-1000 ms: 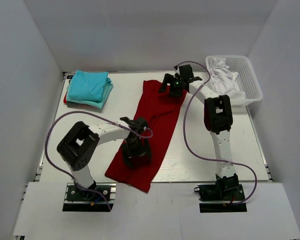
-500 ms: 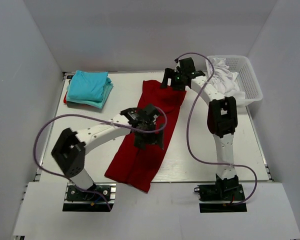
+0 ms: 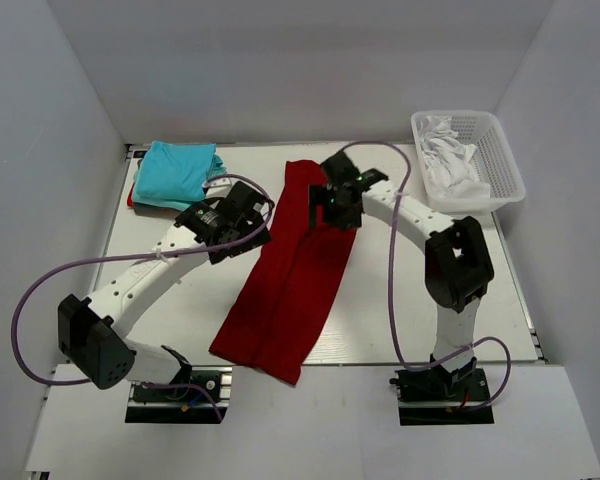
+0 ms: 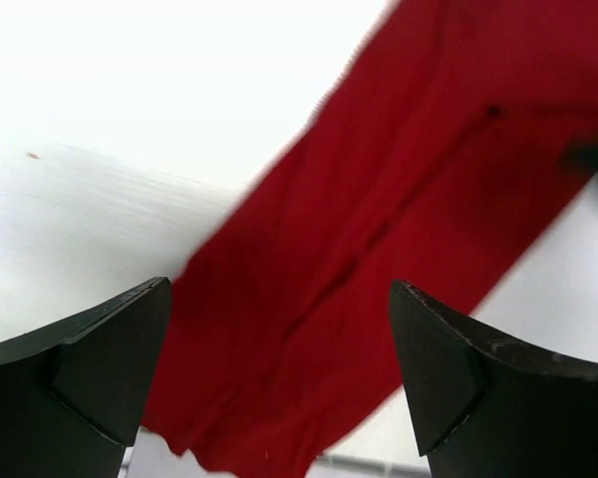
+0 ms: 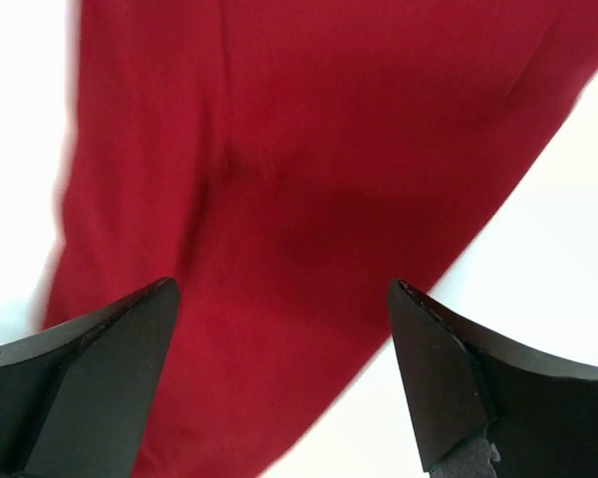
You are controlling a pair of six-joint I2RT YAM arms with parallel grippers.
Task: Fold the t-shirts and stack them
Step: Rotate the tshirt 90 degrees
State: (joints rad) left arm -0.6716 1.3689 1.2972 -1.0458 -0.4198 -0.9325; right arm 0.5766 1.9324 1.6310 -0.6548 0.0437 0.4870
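A dark red t-shirt (image 3: 295, 275) lies folded into a long strip, running from the table's far middle to the near edge. It runs across the left wrist view (image 4: 379, 249) and the right wrist view (image 5: 299, 189). Folded turquoise t-shirts (image 3: 178, 175) are stacked at the far left. My left gripper (image 3: 242, 215) is open and empty, above the table just left of the red strip. My right gripper (image 3: 332, 205) is open and empty, over the strip's upper part.
A white mesh basket (image 3: 500, 160) at the far right holds white cloth (image 3: 448, 158). The strip's lower end runs just past the table's near edge. Purple cables loop from both arms.
My left gripper has moved off the red shirt's lower part and swung up and left to beside the strip. My right gripper moved from the strip's far end down toward its middle.
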